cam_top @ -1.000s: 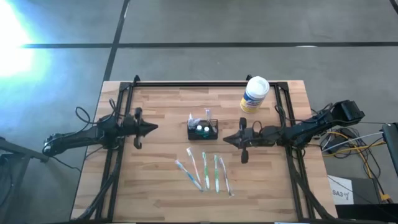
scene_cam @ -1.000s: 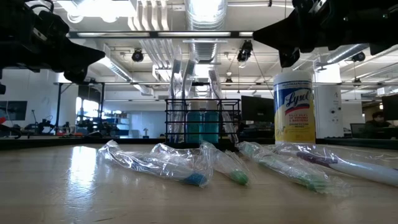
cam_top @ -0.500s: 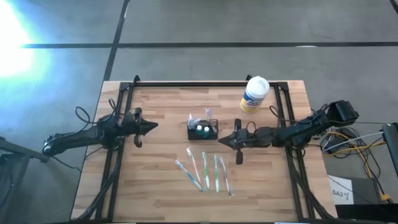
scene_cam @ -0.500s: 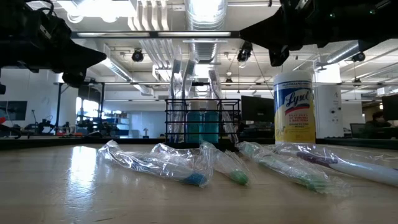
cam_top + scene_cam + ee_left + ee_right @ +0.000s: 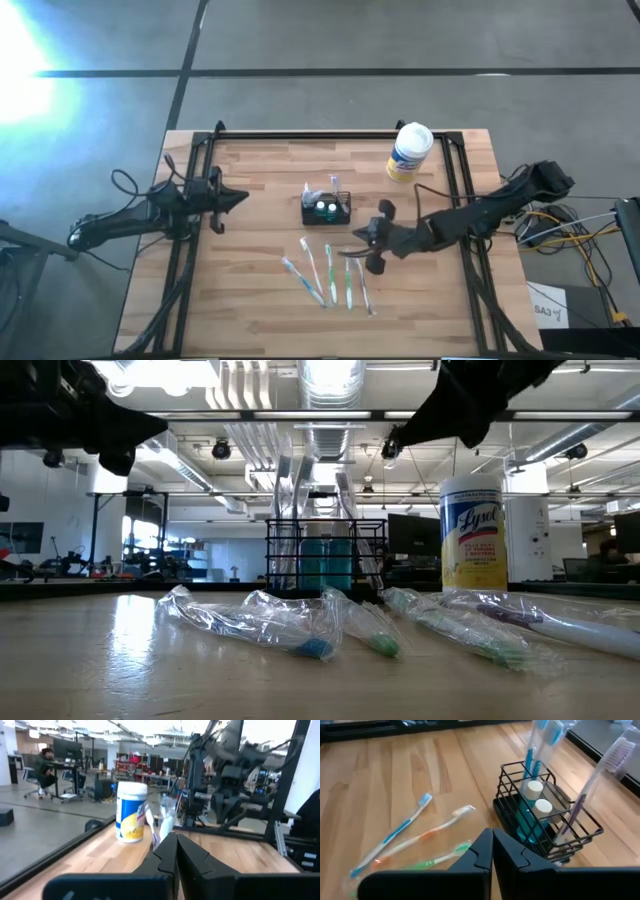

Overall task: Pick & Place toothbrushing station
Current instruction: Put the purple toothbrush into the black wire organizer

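High view: the small black wire-mesh caddy (image 5: 327, 208) stands mid-surface; the right hand (image 5: 362, 246), fingers together, hovers over the wrapped toothbrushes (image 5: 327, 277). Right wrist view: unless it opens, it cannot grasp a toothbrush.

Pale wood-grain counter (image 5: 250, 300), plank-striped, framed by black rails. Black wire caddy (image 5: 545, 822) holding teal bottles (image 5: 529, 822) with white caps, a blue-and-white toothbrush (image 5: 532, 745) and a clear, purple-tinted one (image 5: 592, 785). Loose on the planks: toothbrush (image 5: 395, 832) in blue, another (image 5: 427, 832) in orange and white, a third (image 5: 442, 855) in green. White-and-yellow wipes tub (image 5: 409, 153) with blue lettering and white lid. Both tools, left (image 5: 240, 196) and right (image 5: 345, 246), matte black.
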